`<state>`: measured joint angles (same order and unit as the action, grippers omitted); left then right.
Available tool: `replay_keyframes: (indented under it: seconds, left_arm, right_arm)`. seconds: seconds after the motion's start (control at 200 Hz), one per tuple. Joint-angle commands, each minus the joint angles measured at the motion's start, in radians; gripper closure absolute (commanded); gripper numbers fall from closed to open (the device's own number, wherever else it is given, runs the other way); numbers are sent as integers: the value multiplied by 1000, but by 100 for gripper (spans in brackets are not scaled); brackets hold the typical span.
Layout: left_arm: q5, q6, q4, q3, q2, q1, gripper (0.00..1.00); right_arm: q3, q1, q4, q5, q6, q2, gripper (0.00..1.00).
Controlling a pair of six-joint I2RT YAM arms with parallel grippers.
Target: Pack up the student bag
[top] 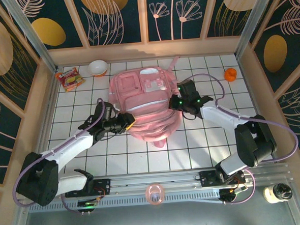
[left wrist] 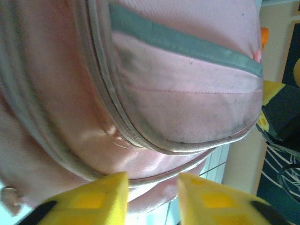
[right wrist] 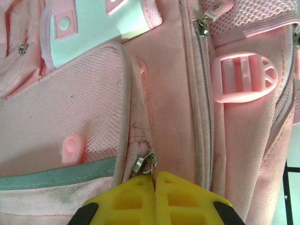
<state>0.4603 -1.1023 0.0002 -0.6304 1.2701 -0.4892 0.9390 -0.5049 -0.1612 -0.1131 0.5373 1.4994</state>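
Top external: one student bag [top: 141,95]

Left hand [left wrist: 152,185] parted, right hand [right wrist: 154,180] clamped

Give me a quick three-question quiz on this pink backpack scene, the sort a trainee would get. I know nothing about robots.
1. True or false: the left gripper is clamped shut on the backpack.
2. What is the right gripper pinching? A) a buckle B) a zipper pull C) a strap
3. Fill in: next to the snack packet, far left, stands a white ____.

Key: 1 false, it stands open in front of the fabric. 2 B. 3 bowl.
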Motion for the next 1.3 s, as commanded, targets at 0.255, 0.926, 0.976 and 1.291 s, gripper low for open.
replay_keyframes:
  seconds: [0.255, 0.926, 0.976, 1.291]
  left_arm:
    - [-174, 66, 17, -71, -57, 120, 33]
    - [-1039, 688, 421, 364, -550, 234, 1]
    - [-1041, 736, 519, 420, -552, 235, 1]
    - [-1030, 956, 798, 495, -394, 234, 1]
  right_arm:
    - [10, 33, -12, 79, -53, -89, 43]
    - [-530, 393, 572, 301, -389, -442, 1]
    - [-575, 394, 641, 330, -420, -437, 1]
    - [-768, 394, 1063, 313, -545, -313, 1]
